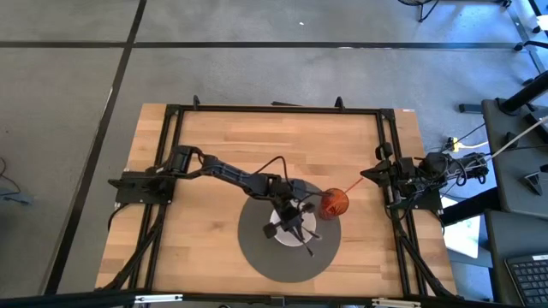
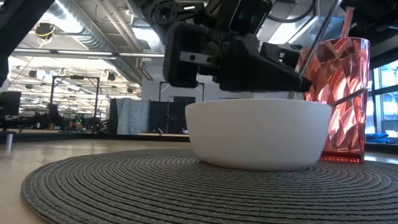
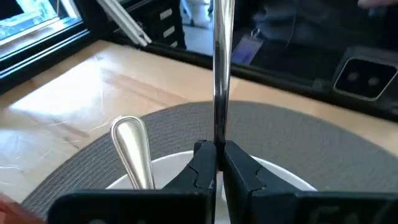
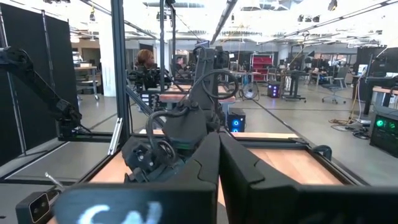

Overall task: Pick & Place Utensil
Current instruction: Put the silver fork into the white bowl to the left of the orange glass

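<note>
A white bowl (image 2: 258, 134) stands on a round grey placemat (image 1: 257, 248) at the table's middle, with a red faceted cup (image 1: 334, 203) holding a red straw just to its right. My left gripper (image 3: 216, 163) hovers over the bowl (image 3: 168, 171), shut on a shiny metal utensil (image 3: 221, 68). A second metal utensil (image 3: 132, 146) lies in the bowl, its rounded end leaning out over the rim. My right gripper (image 4: 217, 152) is shut and waits at the table's right edge (image 1: 411, 175). My left gripper pinches the metal utensil's slim shaft (image 3: 219, 134) between its two fingertips (image 3: 200, 163). It comes from above, over the bowl. The shaft runs on past the fingertips, out over the placemat. Its far end lies outside the left wrist view, and its other end is hidden by the fingers.
The cup (image 2: 339, 93) stands close beside the bowl on the placemat's right part. Bare wooden table (image 1: 214, 137) lies toward the far and left sides. A black frame (image 1: 274, 109) borders the tabletop.
</note>
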Robot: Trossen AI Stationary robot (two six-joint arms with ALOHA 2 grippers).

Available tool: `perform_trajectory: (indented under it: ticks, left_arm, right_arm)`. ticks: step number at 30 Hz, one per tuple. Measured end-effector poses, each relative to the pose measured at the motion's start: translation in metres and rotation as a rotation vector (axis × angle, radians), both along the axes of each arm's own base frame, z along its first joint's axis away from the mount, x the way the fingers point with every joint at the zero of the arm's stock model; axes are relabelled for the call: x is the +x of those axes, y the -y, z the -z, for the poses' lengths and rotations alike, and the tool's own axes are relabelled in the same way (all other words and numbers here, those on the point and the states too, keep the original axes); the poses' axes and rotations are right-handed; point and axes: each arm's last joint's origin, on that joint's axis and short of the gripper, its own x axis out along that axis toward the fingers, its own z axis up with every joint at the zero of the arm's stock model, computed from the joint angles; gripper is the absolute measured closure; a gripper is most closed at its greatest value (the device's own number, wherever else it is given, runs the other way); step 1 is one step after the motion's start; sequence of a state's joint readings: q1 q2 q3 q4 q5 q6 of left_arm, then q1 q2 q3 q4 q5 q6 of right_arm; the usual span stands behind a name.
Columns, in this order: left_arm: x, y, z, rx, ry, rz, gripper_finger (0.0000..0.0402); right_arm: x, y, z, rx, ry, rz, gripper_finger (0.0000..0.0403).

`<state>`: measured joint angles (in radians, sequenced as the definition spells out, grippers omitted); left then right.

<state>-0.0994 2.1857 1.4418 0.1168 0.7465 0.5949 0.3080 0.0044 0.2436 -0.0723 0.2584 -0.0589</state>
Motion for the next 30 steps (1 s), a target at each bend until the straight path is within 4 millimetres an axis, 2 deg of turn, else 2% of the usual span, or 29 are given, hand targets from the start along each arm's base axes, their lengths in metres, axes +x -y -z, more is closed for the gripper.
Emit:
perform_trajectory:
  ticks: [11,19,25,30]
  left_arm:
    - [-0.0027,-0.0006,0.0044,0.070,0.005,0.012,0.0394]
    - [-0.0015,0.0027,0.0045,0.134,0.014,-0.059,0.0363]
    - [-0.0006,0.0080,0.0024,0.129,0.040,-0.061,0.0353]
    - [-0.0007,0.0040,-0.0037,0.082,0.021,-0.071,0.0365]
  right_arm:
    - [0.0000,0.0000,0.0000,0.001,0.000,0.000,0.0396]
    - [0.0000,0.0000,0.0000,0.001,0.000,0.000,0.0396]
    - [0.0000,0.0000,0.0000,0.000,0.000,0.000,0.0396]
    - [0.0000,0.0000,0.0000,0.001,0.000,0.000,0.0396]
